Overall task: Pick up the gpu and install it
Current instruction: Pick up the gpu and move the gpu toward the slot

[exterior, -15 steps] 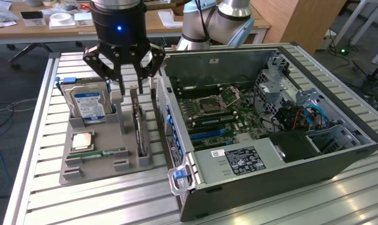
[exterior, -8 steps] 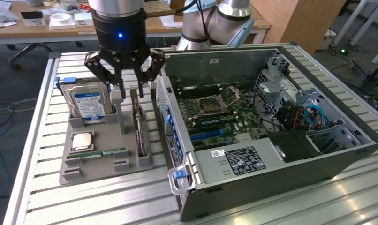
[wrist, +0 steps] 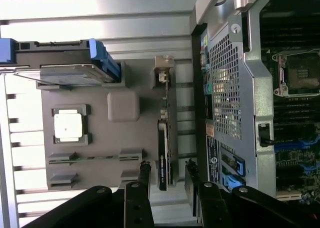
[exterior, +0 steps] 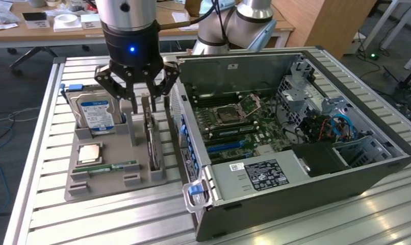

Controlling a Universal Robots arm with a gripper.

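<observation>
Grey plastic tray [exterior: 100,178] on slatted table [exterior: 42,204] holds gpu [exterior: 152,139] upright on edge in slot, between hard drive [exterior: 97,113] and open computer case [exterior: 233,76]. Claw [exterior: 150,102] hangs just above card, jaws spread, one finger either side of top edge, apparently not touching. Step in hand: pick-up approach, nothing gripped. Judgement: grasp calls for jaws centred on thin edge, square squeeze, straight lift clear of slot.
</observation>
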